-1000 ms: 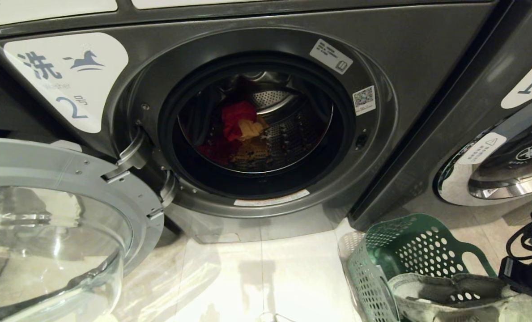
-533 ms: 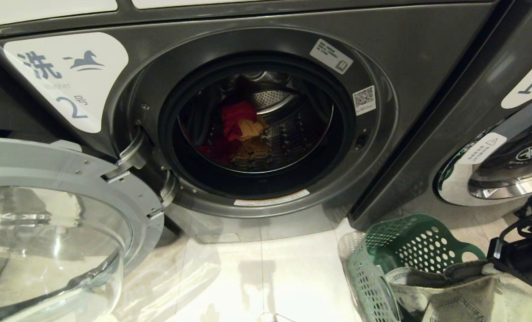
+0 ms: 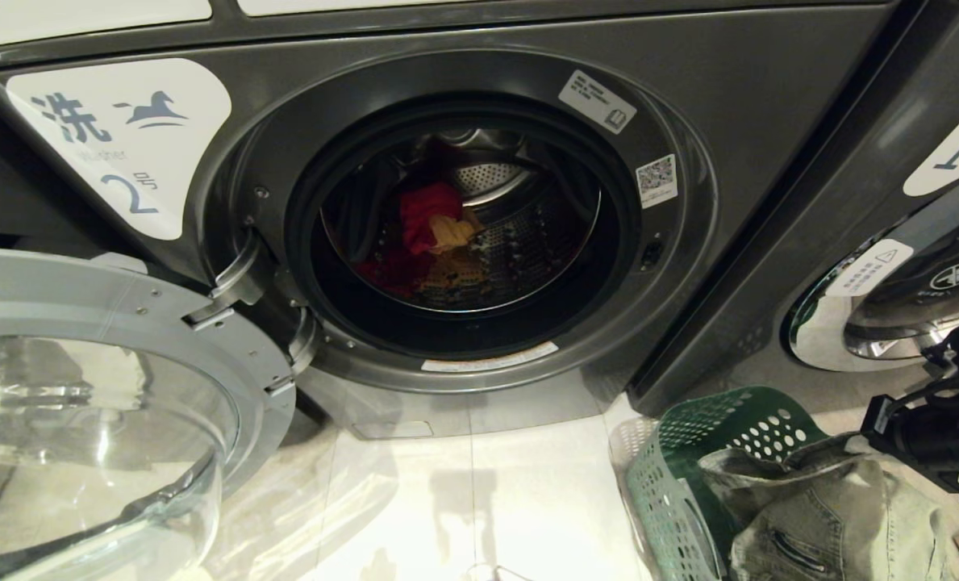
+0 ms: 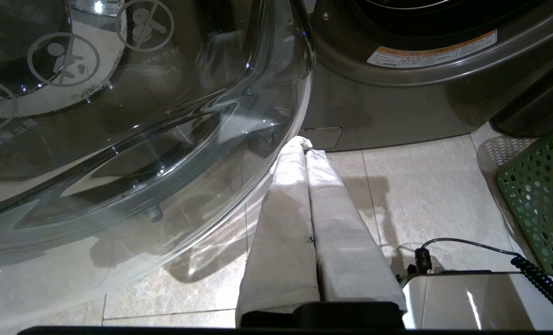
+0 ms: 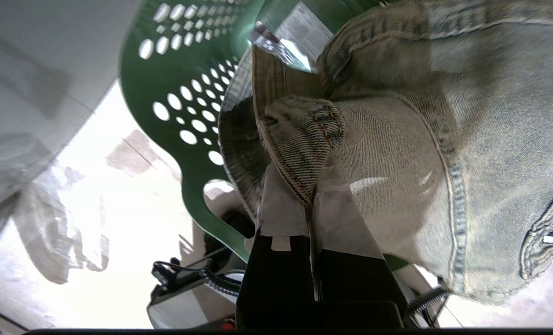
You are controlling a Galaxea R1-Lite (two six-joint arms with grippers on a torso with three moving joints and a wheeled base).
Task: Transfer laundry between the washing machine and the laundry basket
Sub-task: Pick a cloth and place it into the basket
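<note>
Fingers of the right gripper (image 5: 309, 195) are clenched on a fold of a pale denim garment (image 5: 425, 153), pinching a seamed edge of the cloth, and the rest of it hangs bunched over the green laundry basket (image 3: 673, 476) on the floor to the right of the washing machine (image 3: 463, 234). That machine's door (image 3: 116, 387) stands swung wide to the left, and a red and mustard-yellow pile of laundry (image 3: 435, 230) already lies deep in the drum.

The job in hand looks like getting the overhanging denim down into the basket. Only a small fold is pinched, so bring the trailing cloth (it looks heavy, and a zip shows near the lower edge) in over the basket rim rather than dragging the light basket along. Then let go over the basket, so nothing drapes over the rim.

The left gripper (image 4: 306, 153) hangs parked low beside the open door, fingers pressed together and empty.
</note>
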